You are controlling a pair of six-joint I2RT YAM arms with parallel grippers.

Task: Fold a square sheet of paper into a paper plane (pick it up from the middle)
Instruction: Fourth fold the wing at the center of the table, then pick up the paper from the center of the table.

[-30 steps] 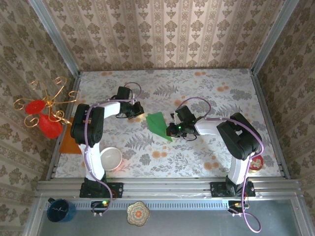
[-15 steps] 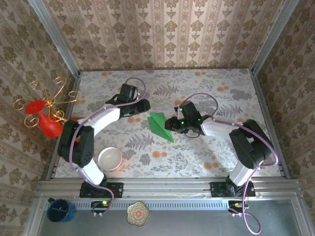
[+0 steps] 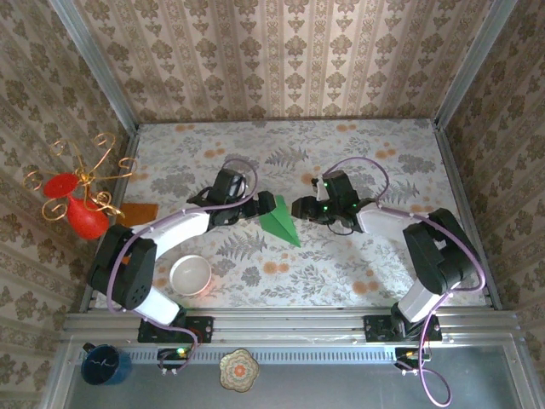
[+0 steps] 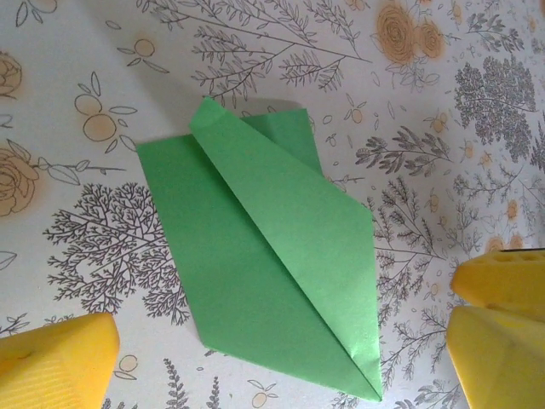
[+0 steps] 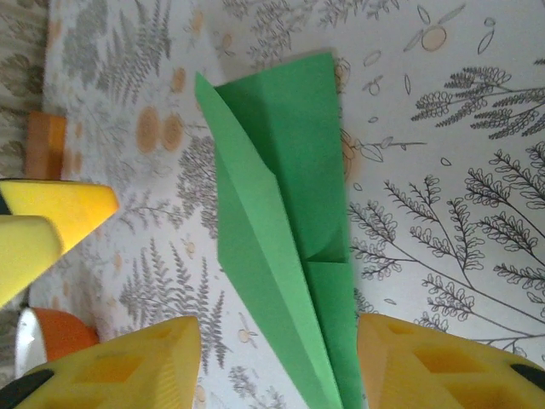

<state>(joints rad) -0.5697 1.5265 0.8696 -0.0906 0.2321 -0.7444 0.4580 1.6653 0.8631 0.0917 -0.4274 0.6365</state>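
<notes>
Now, paper plane (image 3: 279,220) flat on table (image 3: 358,264)

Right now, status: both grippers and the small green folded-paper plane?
Left gripper open. Right gripper open. Green folded-paper plane lying on table between them, ungripped. Nothing in the way.

Beyond the left gripper (image 3: 261,208) and the right gripper (image 3: 298,207), the back wall (image 3: 289,60) is papered in beige stripes of damask motifs. The same paper covers the left side wall (image 3: 34,111), well out past the left gripper, and the right side wall (image 3: 511,128), well out past the right one. A grey metal post (image 3: 89,64) stands in each back corner. Under both grippers lies the table top (image 3: 366,162), pale and printed with grey ferns and orange flowers. Behind them, at the near edge, runs an aluminium rail (image 3: 289,325) with a grey ledge (image 3: 341,379) below it. The light is soft and even.
</notes>
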